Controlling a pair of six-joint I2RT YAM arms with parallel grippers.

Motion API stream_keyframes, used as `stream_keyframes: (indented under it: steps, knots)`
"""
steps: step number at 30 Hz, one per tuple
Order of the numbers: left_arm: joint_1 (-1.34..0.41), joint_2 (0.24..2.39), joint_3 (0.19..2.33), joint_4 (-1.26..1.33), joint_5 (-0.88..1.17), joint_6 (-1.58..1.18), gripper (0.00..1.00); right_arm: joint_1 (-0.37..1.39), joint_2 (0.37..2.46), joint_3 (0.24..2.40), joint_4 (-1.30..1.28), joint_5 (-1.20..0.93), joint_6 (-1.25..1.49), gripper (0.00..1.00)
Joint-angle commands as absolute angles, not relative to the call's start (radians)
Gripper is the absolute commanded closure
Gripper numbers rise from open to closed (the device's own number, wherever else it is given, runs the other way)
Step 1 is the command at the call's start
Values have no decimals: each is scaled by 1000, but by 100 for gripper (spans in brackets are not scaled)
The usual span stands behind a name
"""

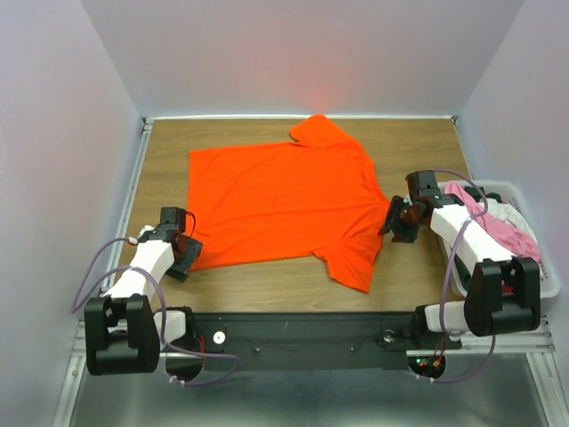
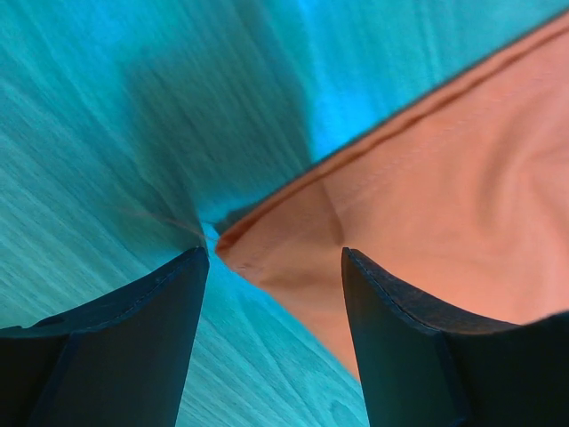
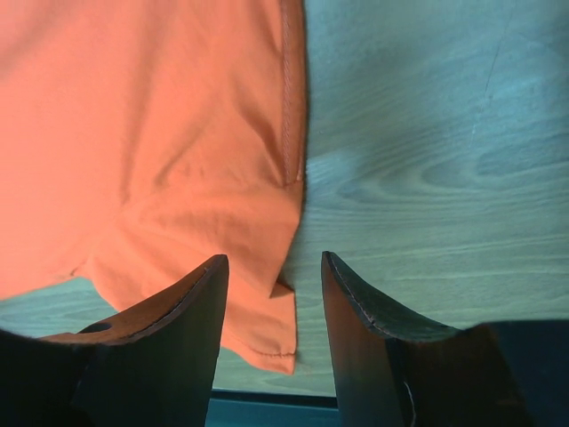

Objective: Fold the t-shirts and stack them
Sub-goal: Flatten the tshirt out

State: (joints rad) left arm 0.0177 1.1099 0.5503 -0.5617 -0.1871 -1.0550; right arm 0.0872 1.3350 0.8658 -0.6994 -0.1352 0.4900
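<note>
**Workpiece.** The orange t-shirt [image 1: 284, 200] is lying spread flat on the table [image 1: 267, 286], reaching from one pincer across to the other.

**Left pincer.** The left pincer [image 1: 188, 242] is sitting low over the table at the shirt's near hem corner. Its jaws are standing wide apart. In the wrist view the hem corner [image 2: 233, 245] is lying just ahead of the fingertips and in line with the gap between them. The cloth is running on under the right-hand finger [image 2: 427, 356], and bare wood is showing ahead of the left-hand finger [image 2: 124, 347]. The jaws are gripping nothing – the corner is lying loose on the table.

**Right pincer.** The right pincer [image 1: 394, 219] is sitting at the opposite end of the shirt, with its tips at the cloth edge. Its jaws are standing partly apart, narrower than the left pair. A stitched edge [image 3: 292, 133] is running straight away from the gap. A loose flap of orange cloth is lying in the gap on the side of the left-hand finger [image 3: 160, 338], and wood is showing beside the right-hand finger [image 3: 382, 347]. The jaws are holding nothing.

**Other items.** Behind the right pincer, on its outer side, a white bin [image 1: 549, 267] is holding a pink t-shirt [image 1: 493, 222] and a white t-shirt [image 1: 517, 216] – both crumpled.
</note>
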Motion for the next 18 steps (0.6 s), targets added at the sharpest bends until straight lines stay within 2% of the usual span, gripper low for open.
stream_keyframes:
  steps: [1, 7, 10, 13, 18]
  knots:
    - [21, 1147, 589, -603, -222, -1088, 27, 95, 1348, 920, -663, -118, 472, 48]
    - [21, 1219, 604, -600, -232, -1081, 34, 95, 1356, 923, -650, -114, 477, 48]
    - [23, 1221, 603, -597, -232, -1072, 46, 95, 1350, 911, -652, -92, 477, 48]
    - [21, 1213, 601, -594, -224, -1063, 67, 95, 1345, 899, -652, -72, 482, 48]
    - [21, 1192, 601, -597, -206, -1045, 84, 95, 1341, 876, -653, -49, 491, 48]
